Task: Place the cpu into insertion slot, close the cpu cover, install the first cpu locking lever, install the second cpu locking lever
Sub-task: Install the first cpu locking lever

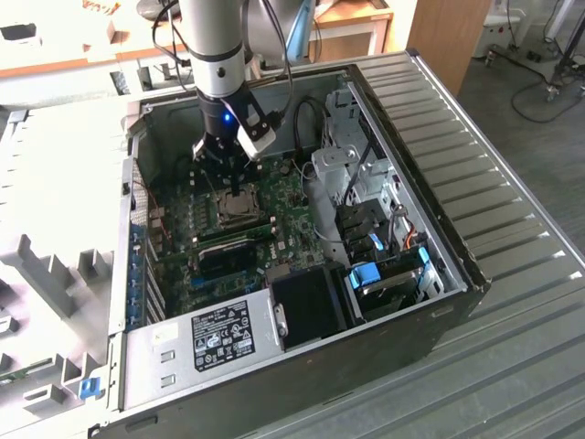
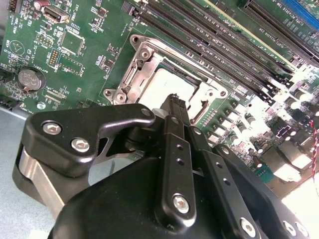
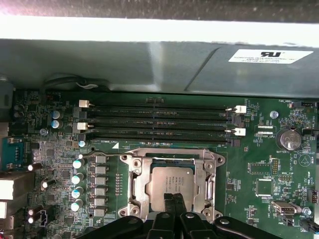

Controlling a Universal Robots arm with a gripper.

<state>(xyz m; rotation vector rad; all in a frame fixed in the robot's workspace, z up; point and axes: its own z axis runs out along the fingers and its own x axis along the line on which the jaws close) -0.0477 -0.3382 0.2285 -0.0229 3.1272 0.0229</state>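
1. Computer case (image 1: 384, 357): I see it lying open, with the arm reaching down into it.
2. Green circuit board (image 3: 249, 164): lines the case floor and carries long memory slots (image 3: 159, 119).
3. Gripper (image 3: 174, 203): fingers pinched together with nothing between them, tips at the edge of the cpu cover (image 3: 137, 186). I cannot tell if they touch.
4. Cpu cover: lies flat over the insertion slot (image 3: 169, 162).
5. Cpu (image 3: 169, 180): seated in the slot, showing through the cover's cut-out.

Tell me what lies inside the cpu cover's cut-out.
The cpu, its grey metal top showing through the cpu cover. The gripper hides one edge; whatever lies under the cpu is covered.
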